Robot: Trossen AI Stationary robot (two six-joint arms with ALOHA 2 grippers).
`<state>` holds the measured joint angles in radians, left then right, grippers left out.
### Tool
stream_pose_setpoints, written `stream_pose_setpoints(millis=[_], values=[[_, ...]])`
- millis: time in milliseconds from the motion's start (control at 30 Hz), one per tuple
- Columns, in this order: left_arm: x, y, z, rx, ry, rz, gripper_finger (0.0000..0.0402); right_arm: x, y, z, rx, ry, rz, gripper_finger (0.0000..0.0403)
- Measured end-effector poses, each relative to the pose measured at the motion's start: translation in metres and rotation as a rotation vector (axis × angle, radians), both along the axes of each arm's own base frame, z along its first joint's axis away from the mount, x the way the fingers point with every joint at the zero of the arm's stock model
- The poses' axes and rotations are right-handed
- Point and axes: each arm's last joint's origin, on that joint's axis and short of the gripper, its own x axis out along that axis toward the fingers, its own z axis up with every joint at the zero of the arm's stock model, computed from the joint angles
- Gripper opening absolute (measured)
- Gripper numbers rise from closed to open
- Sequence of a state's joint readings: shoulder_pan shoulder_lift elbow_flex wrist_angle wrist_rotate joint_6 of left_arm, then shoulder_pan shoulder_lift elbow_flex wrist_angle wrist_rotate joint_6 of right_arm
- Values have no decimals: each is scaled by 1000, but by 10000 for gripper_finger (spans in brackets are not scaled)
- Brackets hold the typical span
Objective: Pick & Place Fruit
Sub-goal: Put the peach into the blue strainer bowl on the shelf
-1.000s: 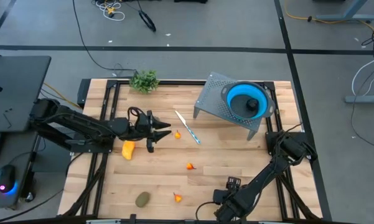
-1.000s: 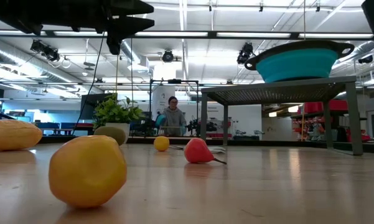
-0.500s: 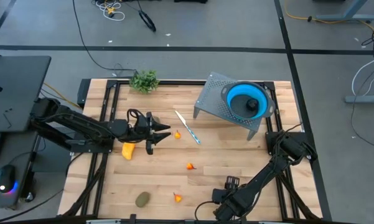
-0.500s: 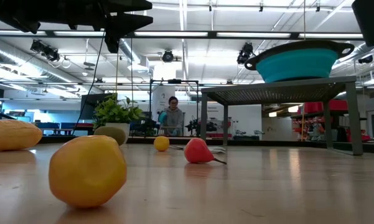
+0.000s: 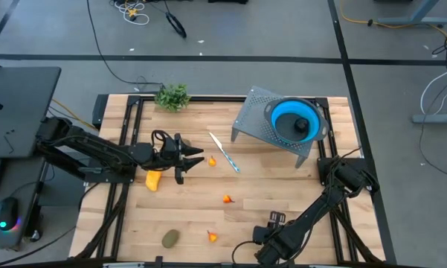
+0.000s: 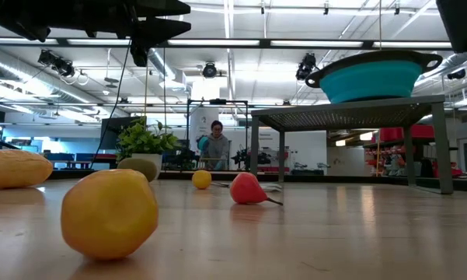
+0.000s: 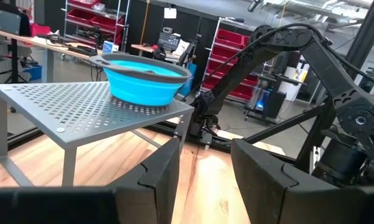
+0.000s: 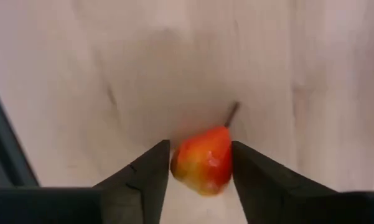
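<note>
My right gripper [image 5: 275, 220] points down near the table's near edge, shut on a small orange-red fruit [image 8: 202, 167] with a thin stem; the gripper hides that fruit in the high view. My left gripper [image 5: 187, 158] hovers level at mid-left, open [image 7: 204, 168], nothing between its fingers. A yellow oblong fruit [image 5: 154, 179] lies on the table just beside it. Other tiny orange-red fruits [image 5: 212, 160] [image 5: 227, 198] [image 5: 212, 237] and an olive-brown oval [image 5: 169, 238] lie on the wood. A dark round fruit [image 5: 303, 125] lies in the blue bowl [image 5: 286, 119]. My right gripper pinches the small orange-red fruit by its two opposite sides [image 8: 174, 169], one finger on each. The fingers come from above, pointing down. The fruit lies on the table, its stem [image 8: 233, 112] pointing away from the fingers.
The blue bowl sits on a grey perforated stand [image 5: 254, 119] at the far right. A blue-handled knife [image 5: 224, 151] lies mid-table. A leafy sprig [image 5: 172, 97] stands at the far edge. Bare wood stretches between the stand and my right gripper.
</note>
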<state>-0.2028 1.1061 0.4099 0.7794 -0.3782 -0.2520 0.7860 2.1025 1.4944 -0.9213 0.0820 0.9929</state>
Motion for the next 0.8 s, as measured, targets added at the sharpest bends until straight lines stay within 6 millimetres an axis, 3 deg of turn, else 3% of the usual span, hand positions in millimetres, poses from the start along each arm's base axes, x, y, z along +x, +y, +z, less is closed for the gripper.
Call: stream_pose_setpoints(millis=[233,800], values=[[0,0,3,-8,-27,-11,153,2,2,0,27,-14,6,147],[0,-1,3,-11,-29,-17,153,4,-4,3,55,41,-2,145]])
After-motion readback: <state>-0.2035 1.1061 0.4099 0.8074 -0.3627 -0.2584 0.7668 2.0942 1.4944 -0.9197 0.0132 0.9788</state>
